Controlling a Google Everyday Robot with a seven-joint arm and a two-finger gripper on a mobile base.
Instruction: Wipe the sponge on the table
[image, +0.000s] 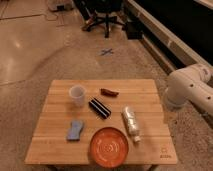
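Observation:
The light-blue sponge (75, 130) lies flat on the left front part of the light-wood slatted table (57, 146), to the left of an orange plate (108, 147). Only a white arm segment (190, 89) shows, at the right edge, off the table's right side and far from the sponge. The gripper itself is out of view.
On the table stand a white cup (77, 95), a black ridged bar (99, 108), a small red-brown item (109, 92) and a lying white bottle (131, 123). A logo mark (164, 150) sits at the front right corner. An office chair (105, 20) stands far back on the floor.

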